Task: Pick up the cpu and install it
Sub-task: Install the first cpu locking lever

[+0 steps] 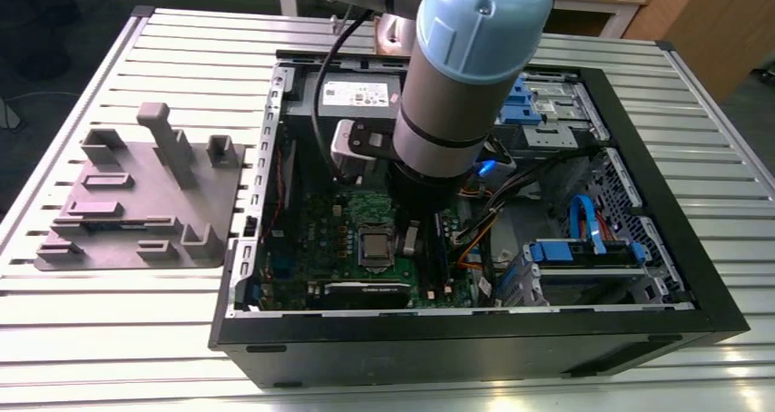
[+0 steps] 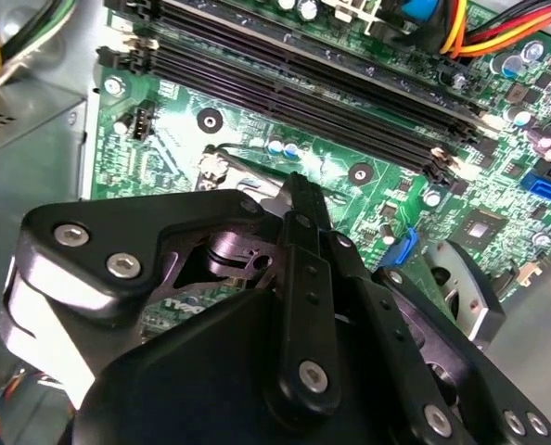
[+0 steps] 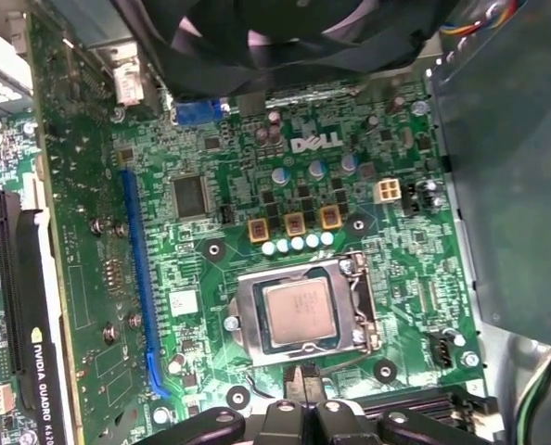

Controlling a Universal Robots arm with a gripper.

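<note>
Taken from the exterior view's left, the grey fixture (image 1: 133, 203) stands on the desk (image 1: 122, 330) near its left edge, well apart from the work. The open case (image 1: 485, 344) takes the middle and right of the desk, and the arm reaches straight down into it. On the board (image 3: 396, 250) in the first wrist view, the graphics card (image 3: 34, 352) and the long blue slot (image 3: 138, 278) lie to one side. The cpu (image 3: 299, 311) lies inside the socket frame (image 3: 248, 324), and as far as we can tell it is flat and square to it. The hand (image 3: 303, 380) hangs just beside that frame with its fingers drawn together and nothing between them. We judge the chip is already placed and that the step in hand is locking it down with the socket's lever. To do it well we would keep any touch light and on the lever, clear of the chip. A sideways push could skew it in the socket or bend what lies under it. Room is tight. The memory slots (image 2: 303, 83) run close by the hand in the second wrist view. The case walls rise on all sides, and toward the exterior view's right the cables (image 1: 521, 194) and drive cage (image 1: 582, 258) crowd the arm. The only free way, in our judgement, is straight up.
</note>
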